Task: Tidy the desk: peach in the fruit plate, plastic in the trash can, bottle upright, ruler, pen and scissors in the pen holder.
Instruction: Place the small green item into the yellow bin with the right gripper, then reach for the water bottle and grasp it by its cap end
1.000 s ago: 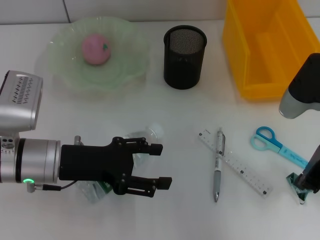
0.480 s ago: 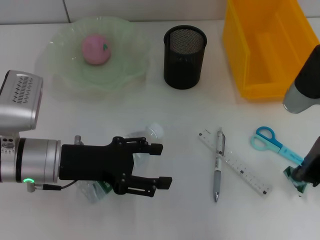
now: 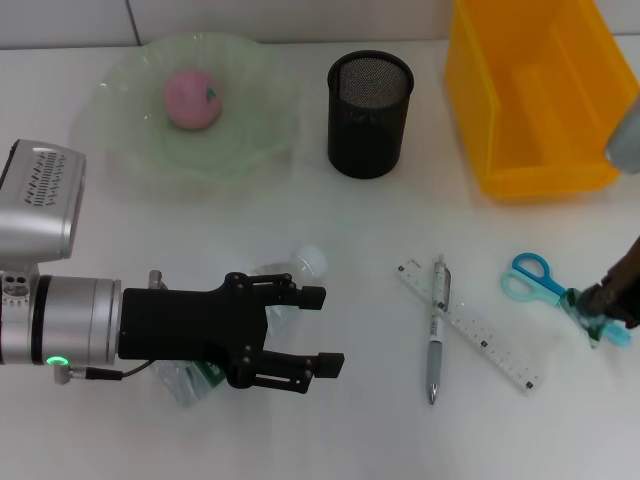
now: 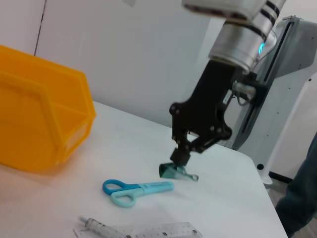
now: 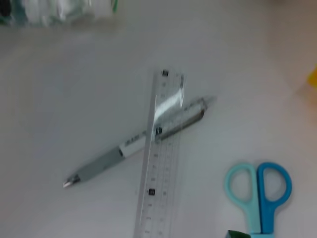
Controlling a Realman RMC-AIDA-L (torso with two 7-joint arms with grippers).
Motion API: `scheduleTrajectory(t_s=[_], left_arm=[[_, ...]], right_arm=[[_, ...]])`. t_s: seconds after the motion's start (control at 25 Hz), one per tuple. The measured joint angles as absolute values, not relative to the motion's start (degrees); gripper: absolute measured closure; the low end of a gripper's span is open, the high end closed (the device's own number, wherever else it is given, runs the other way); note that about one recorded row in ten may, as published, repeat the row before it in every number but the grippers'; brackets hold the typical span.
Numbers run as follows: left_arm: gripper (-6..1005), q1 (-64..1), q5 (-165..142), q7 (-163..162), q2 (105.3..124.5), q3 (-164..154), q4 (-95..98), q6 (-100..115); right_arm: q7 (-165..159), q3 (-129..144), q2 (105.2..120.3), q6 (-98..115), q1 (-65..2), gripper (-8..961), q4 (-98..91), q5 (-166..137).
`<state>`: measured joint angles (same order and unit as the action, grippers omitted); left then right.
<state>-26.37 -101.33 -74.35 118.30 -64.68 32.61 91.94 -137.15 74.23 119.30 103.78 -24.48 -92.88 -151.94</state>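
Landmark for you is the black mesh pen holder (image 3: 370,114), a round open-top cylinder at the back of the white desk (image 3: 380,230); everything below is placed off it.

Right gripper (image 4: 179,157): well to the right of the holder and nearer you; its black fingers are pinched together on a small crumpled green plastic scrap (image 4: 173,171); the scrap is lifted clear of the desk; it hangs over the blade tip of the scissors (image 3: 545,285), which lie flat, two-tone blue loop handles pointing back toward the holder.

Left gripper (image 3: 318,330): left of the holder and well toward you; black jaws spread wide, gripping nothing; it hovers over the clear plastic bottle (image 3: 285,275), which lies on its side, white cap end toward the holder.

In front of the holder, slightly right: clear flat ruler (image 3: 468,324) crossed over the grey pen (image 3: 436,328), both flat on the desk.

Left of the holder: wavy-rimmed translucent green fruit plate (image 3: 255,130) with the round pink peach (image 3: 193,98) in it.

Right of the holder: yellow rectangular plastic bin (image 3: 530,95), open top.
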Motion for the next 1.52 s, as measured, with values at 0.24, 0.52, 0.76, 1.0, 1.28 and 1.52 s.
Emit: scheduleTrajectory(t_s=[0.24, 0.52, 0.76, 1.0, 1.28, 1.52], left_arm=[[195, -26.4, -101.3, -74.4, 118.3, -64.7, 32.6, 91.9], [196, -26.5, -101.3, -74.4, 118.3, -64.7, 32.6, 91.9], [198, -26.5, -101.3, -74.4, 118.3, -64.7, 32.6, 92.0], [199, -26.6, -101.3, -74.4, 118.3, -64.5, 32.6, 92.1], [200, -26.6, -101.3, -74.4, 118.3, -64.3, 32.6, 92.2], [202, -26.6, -101.3, -74.4, 118.24, -64.2, 32.6, 92.4]], right_arm=[[-136.6, 66.7, 119.21, 103.3, -25.2, 925, -95.1, -149.9], [-136.5, 52.4, 119.01, 98.7, -29.9, 916, -96.6, -145.9], [-135.7, 49.7, 119.0, 75.6, -34.4, 908, -79.2, -143.7], [-132.9, 49.9, 118.98, 66.3, -37.6, 900, -66.5, -141.2], [-132.1, 49.9, 119.08, 65.5, -37.1, 891, -65.7, -140.6], [-130.0, 49.5, 118.77, 76.9, -32.6, 684, -74.4, -134.5]])
